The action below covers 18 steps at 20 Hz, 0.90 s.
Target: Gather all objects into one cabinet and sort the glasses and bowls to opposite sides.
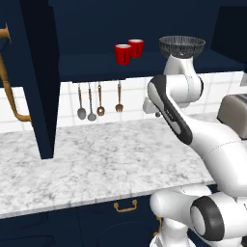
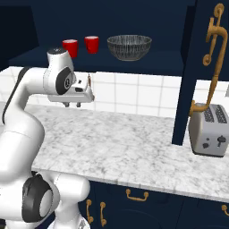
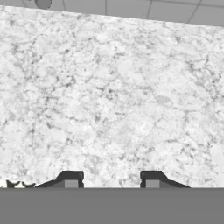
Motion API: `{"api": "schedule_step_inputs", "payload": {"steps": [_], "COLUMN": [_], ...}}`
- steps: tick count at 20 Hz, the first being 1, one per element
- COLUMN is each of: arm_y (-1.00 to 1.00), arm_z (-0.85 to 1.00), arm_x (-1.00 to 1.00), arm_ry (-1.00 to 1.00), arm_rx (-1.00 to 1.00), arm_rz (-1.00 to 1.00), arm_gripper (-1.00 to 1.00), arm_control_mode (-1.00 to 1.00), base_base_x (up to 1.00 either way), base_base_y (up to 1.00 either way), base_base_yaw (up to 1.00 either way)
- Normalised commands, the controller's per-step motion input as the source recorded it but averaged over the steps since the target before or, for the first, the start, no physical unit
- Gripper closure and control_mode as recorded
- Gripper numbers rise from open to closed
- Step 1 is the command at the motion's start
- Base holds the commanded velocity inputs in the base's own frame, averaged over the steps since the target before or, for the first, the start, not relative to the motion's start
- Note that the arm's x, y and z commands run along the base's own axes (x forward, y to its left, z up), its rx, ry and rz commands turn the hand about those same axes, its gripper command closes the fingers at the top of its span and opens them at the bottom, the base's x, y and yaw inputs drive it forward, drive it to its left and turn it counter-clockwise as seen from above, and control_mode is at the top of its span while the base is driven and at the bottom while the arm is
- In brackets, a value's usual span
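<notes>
Cups first: two small glossy red cups point(image 1: 129, 51) stand side by side, nearly touching, on the floor of the open dark navy wall cabinet point(image 1: 96, 65), toward its left. One wide, shallow dark bowl point(image 2: 129, 46) with a fine mesh pattern and a pale rim sits on the same shelf to their right, apart from them. None of these three pieces carries any lettering or brand mark that can be read.

Both cabinet doors hang open. Each bears one long curved brass handle point(image 2: 214, 49), one at either edge of the scene.

Below the shelf, the white arm bends over the marble counter point(image 1: 96, 164). Its gripper point(image 2: 72, 104) hangs above the bare stone, pointing down, fingers spread apart with nothing between them; in the hand view the two dark fingertips point(image 3: 70, 179) stand well apart over grey-veined marble.

Four utensils point(image 1: 99, 101) hang in a row on the white tiled wall under the cabinet: two grey spoons, one brown spoon and one brown fork.

One silver two-slot toaster point(image 2: 208, 129) stands on the counter at the right, just beside the open right door. No writing shows on it.

Navy drawers point(image 2: 138, 201) with small brass pulls run beneath the counter edge.
</notes>
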Motion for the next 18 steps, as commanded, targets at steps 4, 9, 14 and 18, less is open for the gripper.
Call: {"api": "schedule_step_inputs", "payload": {"steps": [4,9,14,18], "arm_y": [-0.03,-0.17,-0.07,-0.09], "arm_z": [0.0,0.16,0.63,0.76], "arm_x": [-0.48,-1.0,-0.94,-0.77], "arm_ry": [-0.01,-0.14,-0.16,-0.13], "arm_rx": [0.0,0.02,0.02,0.05], "arm_rz": [-0.02,-0.16,-0.09,-0.01], "arm_gripper": [-1.0,-1.0,-1.0,-1.0], "arm_control_mode": [-1.0,-1.0,-1.0,-1.0], "base_base_x": [0.0,0.0,0.0,0.0], "base_base_y": [0.0,0.0,0.0,0.0], "base_base_yaw": [0.0,0.0,0.0,0.0]}}
